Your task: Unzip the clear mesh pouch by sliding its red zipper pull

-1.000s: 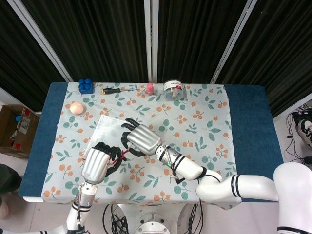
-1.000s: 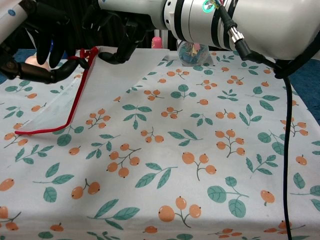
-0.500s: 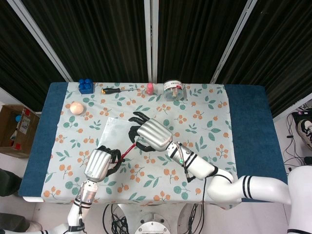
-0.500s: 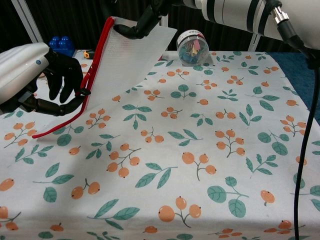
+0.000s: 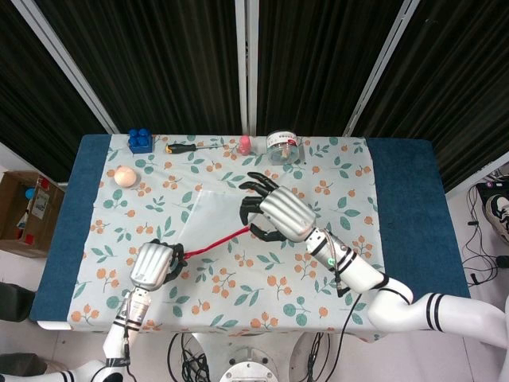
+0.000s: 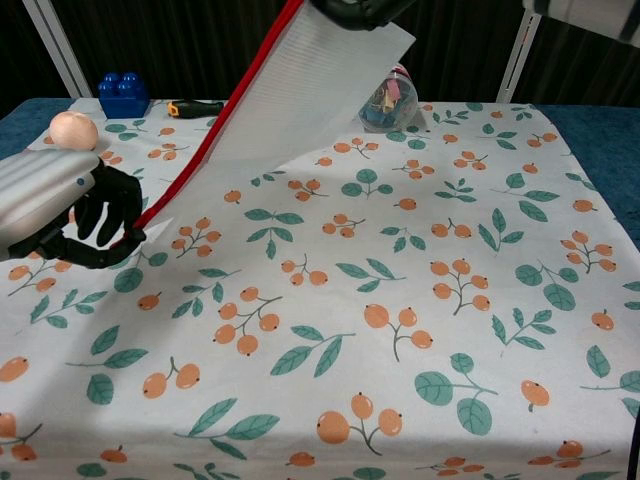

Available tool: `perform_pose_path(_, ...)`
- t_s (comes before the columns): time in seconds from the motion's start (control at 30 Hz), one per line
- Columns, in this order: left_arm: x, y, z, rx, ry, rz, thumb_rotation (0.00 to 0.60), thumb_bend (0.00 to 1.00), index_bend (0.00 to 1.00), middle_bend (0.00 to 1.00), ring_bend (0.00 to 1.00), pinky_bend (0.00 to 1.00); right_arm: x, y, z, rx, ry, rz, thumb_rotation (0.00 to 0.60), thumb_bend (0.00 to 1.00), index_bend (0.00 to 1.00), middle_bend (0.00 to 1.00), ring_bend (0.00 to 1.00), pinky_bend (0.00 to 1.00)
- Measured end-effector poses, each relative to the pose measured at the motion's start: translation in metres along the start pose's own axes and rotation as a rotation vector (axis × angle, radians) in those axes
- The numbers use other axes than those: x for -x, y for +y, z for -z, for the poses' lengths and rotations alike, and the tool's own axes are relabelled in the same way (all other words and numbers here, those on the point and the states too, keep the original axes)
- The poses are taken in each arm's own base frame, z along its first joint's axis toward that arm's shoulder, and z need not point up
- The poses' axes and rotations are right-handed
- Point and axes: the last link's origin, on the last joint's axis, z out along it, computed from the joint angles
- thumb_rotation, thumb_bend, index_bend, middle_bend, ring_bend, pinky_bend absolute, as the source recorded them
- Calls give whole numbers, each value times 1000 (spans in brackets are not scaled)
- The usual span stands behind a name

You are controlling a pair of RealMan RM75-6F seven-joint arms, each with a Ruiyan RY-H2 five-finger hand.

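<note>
Mesh pouch (image 6: pixel 310 85) stretched between left hand (image 5: pixel 153 265), right hand (image 5: pixel 280 215)

The clear mesh pouch (image 6: pixel 310 85) is whitish and see-through with a red zipper edge (image 6: pixel 215 130), over a white tablecloth (image 6: pixel 420 330) printed with green leaves and orange berries, laid on a dark blue table (image 5: pixel 413 207). Both hands, left (image 5: pixel 153 265) and right (image 5: pixel 278 215), are silver with black fingers. At the back are a blue toy brick (image 5: pixel 141 141), a peach-coloured ball (image 5: pixel 125 176), a black-and-orange-handled screwdriver (image 5: pixel 193 146) and a pink bottle (image 5: pixel 245 145).

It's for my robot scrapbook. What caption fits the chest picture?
Left hand and right hand stretch the mesh pouch above the flowery table.
</note>
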Motion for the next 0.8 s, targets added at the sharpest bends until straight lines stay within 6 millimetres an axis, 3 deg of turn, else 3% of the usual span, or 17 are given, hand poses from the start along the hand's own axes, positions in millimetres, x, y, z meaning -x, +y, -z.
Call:
perform_pose_path(0.27, 6, -34, -4, -111, -53, -59, 600, 395, 750, 693, 667, 555, -16, 31, 36, 58, 59, -29, 600, 510, 996, 474, 172, 85)
perform_pose_path(0.5, 3, -62, -5, -216, -62, -59, 600, 394, 731, 687, 646, 550, -13, 44, 45, 68, 69, -41, 600, 511, 994, 470, 172, 85)
perform_pose_path(0.57, 1, -65, -5, -220, -61, -60, 600, 388, 662, 670, 629, 546, -7, 44, 44, 61, 68, -49, 600, 510, 993, 465, 172, 85)
perform_pose_path(0.67, -2, -65, -4, -215, -70, -56, 600, 335, 460, 600, 565, 528, 2, 41, 42, 46, 68, -57, 600, 508, 984, 457, 172, 85)
perform_pose_path(0.73, -6, -64, -3, -209, -79, -53, 600, 231, 305, 506, 490, 521, 10, 40, 42, 36, 61, -51, 600, 507, 964, 448, 172, 85)
perform_pose_path(0.8, -12, -64, -2, -205, -79, -55, 600, 164, 238, 431, 428, 521, 20, 39, 44, 26, 45, -27, 600, 506, 937, 439, 172, 86)
